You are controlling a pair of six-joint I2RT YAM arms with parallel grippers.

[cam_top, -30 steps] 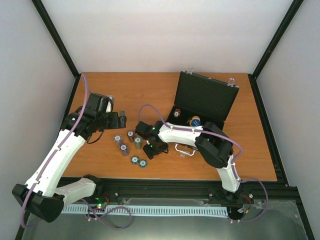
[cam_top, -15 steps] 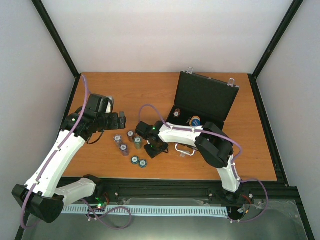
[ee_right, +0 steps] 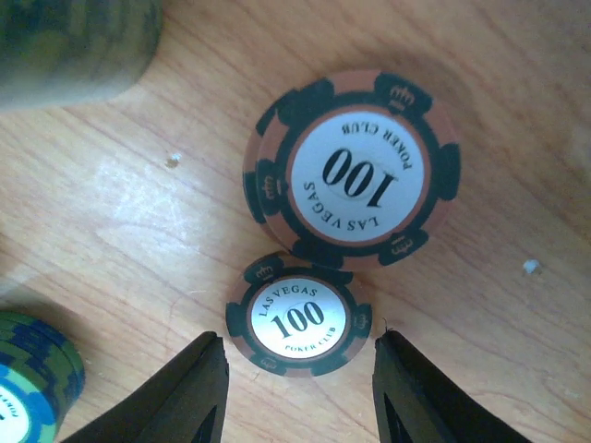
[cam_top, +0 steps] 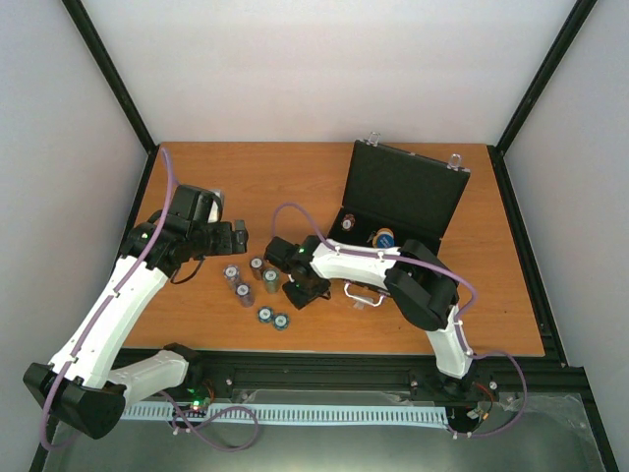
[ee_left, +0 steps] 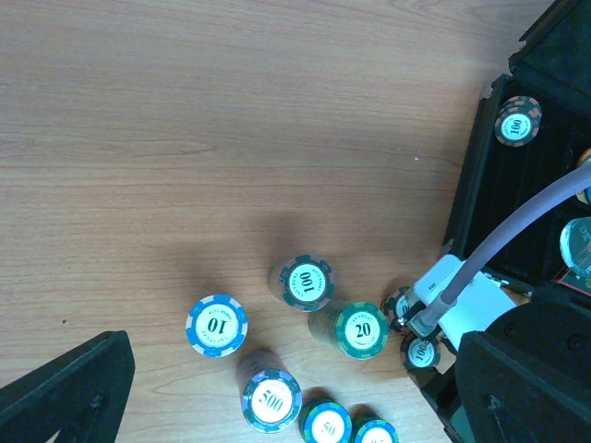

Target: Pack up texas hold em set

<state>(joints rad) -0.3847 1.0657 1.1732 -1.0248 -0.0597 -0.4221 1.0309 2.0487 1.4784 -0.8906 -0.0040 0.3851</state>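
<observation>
Barely started imo: the case (cam_top: pixel 408 192) sits open at 2 o'clock on the table (cam_top: pixel 295 177) holding one chip (cam_top: pixel 347 224) stack and the blue disc (cam_top: pixel 385 238), other chip stacks (cam_top: pixel 257 280) loose at its 8 o'clock, right gripper (ee_right: pixel 300 346) straddling a 100 stack (ee_right: pixel 297 318) (can't tell if it's pinching), left gripper (cam_top: pixel 238 236) spread wide.

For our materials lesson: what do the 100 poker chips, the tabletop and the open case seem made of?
Poker chips: probably moulded plastic or clay composite, with a matte rim and a printed centre label. Tabletop: wood or wood-look laminate, with visible grain and a slight sheen. Case: matte black inside, with silvery, metal-looking latches.
</observation>
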